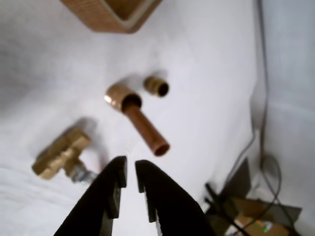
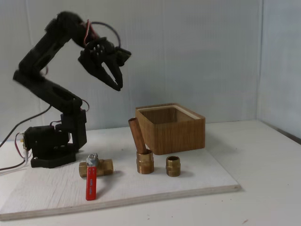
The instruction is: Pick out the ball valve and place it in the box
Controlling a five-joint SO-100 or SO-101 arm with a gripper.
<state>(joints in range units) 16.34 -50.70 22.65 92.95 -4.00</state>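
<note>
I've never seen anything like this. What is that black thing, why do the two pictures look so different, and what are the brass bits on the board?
The black thing is a small robot arm with a two-fingered claw. The fixed view comes from a camera standing at the side; the wrist view comes from a camera riding on the arm, looking down past the claw. The claw hangs in the air, slightly open, holding nothing. On the white board lie three fittings: the ball valve with a red lever, a brass fitting with a copper pipe, and a short threaded nipple. Behind them stands the wooden box, open at the top.
</note>
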